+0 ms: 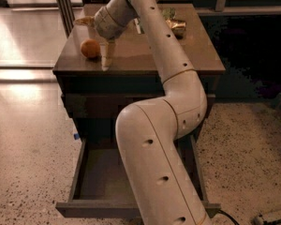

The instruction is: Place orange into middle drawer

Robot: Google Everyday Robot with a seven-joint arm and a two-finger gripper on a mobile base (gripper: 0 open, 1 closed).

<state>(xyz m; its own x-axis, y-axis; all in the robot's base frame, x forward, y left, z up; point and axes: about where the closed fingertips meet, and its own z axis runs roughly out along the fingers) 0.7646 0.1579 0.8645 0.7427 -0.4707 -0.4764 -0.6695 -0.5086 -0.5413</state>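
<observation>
Camera view, task barely started as we judged it. We saw the orange (90,48) sitting on top of the cabinet (192,55), near the left front corner, not lifted. The gripper (106,55) hung pointing down just beside the orange, on its right side, its tip at or close to the cabinet top (contact with the fruit we could not confirm). The gripper was fully opened, and we saw nothing clearly held in it. The middle drawer (99,175) stood pulled out below, with no orange in the part we could see, though the big white arm (154,172) covered its right half. So the drawer-open part looked done. Left to do, in our judgement: close on the orange, lift it off the top, carry it forward and down past the cabinet front, and release it in the drawer. A beige bowl (83,20) was hidden behind the wrist at the back. A gold foil packet (178,27) lay toward the back right of the top. Both were well apart from the drawer and neither looked part of the job.
</observation>
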